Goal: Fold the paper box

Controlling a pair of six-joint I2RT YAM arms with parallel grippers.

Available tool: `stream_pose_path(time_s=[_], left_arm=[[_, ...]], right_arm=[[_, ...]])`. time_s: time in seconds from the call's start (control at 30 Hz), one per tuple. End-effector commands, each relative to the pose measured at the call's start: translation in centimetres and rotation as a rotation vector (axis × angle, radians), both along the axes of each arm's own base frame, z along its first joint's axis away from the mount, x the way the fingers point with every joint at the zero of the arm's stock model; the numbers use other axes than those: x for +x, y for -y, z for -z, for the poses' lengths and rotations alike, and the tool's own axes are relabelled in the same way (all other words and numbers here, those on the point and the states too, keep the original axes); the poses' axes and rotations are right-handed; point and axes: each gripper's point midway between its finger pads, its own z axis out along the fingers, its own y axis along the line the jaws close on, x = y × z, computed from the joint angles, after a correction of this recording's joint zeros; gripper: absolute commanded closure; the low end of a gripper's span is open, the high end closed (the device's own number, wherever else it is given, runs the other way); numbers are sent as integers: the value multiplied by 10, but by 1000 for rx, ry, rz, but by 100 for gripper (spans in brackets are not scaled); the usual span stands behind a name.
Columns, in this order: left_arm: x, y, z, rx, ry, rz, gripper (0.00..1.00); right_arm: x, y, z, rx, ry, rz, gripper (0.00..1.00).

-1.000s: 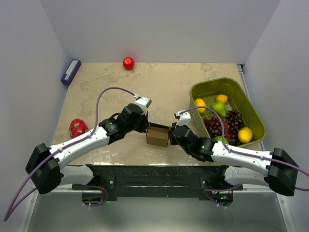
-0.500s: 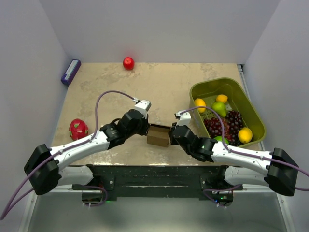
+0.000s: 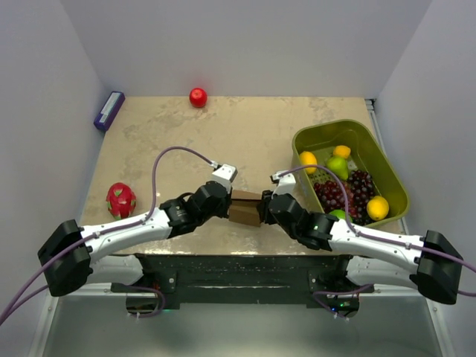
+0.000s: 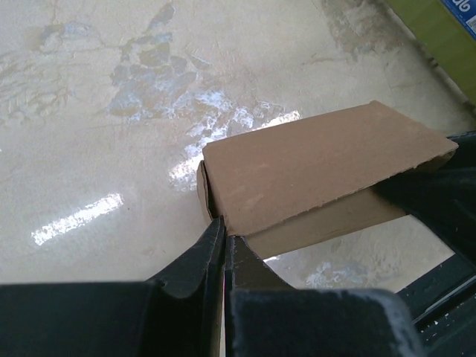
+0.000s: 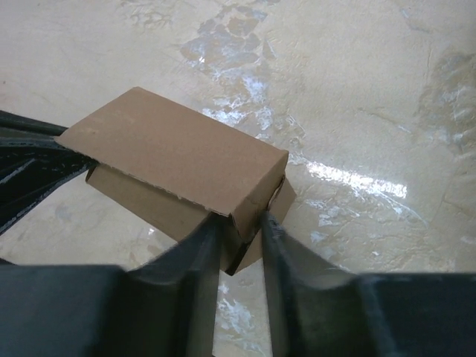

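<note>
Paper box (image 3: 244, 210) sits on the desk (image 3: 253, 134), close to the near edge and about midway between left and right. It is plain brown, small and squarish, and it is between the two arms. Left pincer (image 3: 227, 204) meets its left side and right pincer (image 3: 262, 210) meets its right side.

Left wrist view: we see the two dark fingers (image 4: 195, 262) pressed almost together, clenched on the thin cardboard edge at the box's nearest corner. The top panel lies flat over the lower body, with a shadowed gap beneath it.

Right wrist view: the fingers (image 5: 195, 256) stand slightly apart, with the box's corner and a small side flap loose between them. We note this pincer as letting go of the box. The top panel overhangs the body on this side.

We cannot tell whether the box's underside rests on the desk or hangs just above it.

Elsewhere, a green basket (image 3: 384, 165) stands at the right, holding yellow fruits (image 3: 378, 207), a green fruit (image 3: 337, 166) and dark grapes (image 3: 357, 186). A red round fruit (image 3: 198, 97) lies by the far edge. A red spiky fruit (image 3: 120, 198) lies at the left, and a purple carton (image 3: 109, 110) sits in the far left corner by the wall
</note>
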Motion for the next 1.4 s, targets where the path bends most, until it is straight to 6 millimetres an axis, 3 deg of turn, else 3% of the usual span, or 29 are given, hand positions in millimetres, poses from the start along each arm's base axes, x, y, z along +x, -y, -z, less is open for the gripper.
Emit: stream_pose_path(time_s=[0.0, 0.03, 0.13, 0.3, 0.43, 0.6, 0.9, 1.13, 1.27, 1.37], left_arm=[[-32, -22, 50, 144, -156, 15, 100], [-32, -20, 50, 141, -157, 16, 100], [-28, -17, 43, 129, -149, 6, 99], [-25, -8, 27, 94, -127, 17, 83], [-24, -5, 10, 57, -96, 33, 61], [-23, -4, -2, 26, -74, 35, 44], [-26, -1, -36, -74, -21, 56, 23], [-26, 10, -76, -187, 24, 87, 19], [-9, 12, -96, -242, 47, 68, 19], [8, 11, -103, -292, 49, 62, 19]], right_arm=[[-10, 1, -9, 21, 4, -45, 56], [-11, 1, -12, 30, 6, -57, 43], [-18, -2, -18, 35, -5, -107, 30], [-31, 2, -23, 52, -36, -145, 20], [-33, 7, -37, 103, -35, -114, 14], [-27, 7, -58, 144, -19, -75, 16], [-17, 7, -88, 201, 11, -4, 13], [3, 16, -98, 192, 29, 61, 14], [16, 17, -103, 215, 39, 73, 19], [24, 17, -96, 190, 28, 84, 21]])
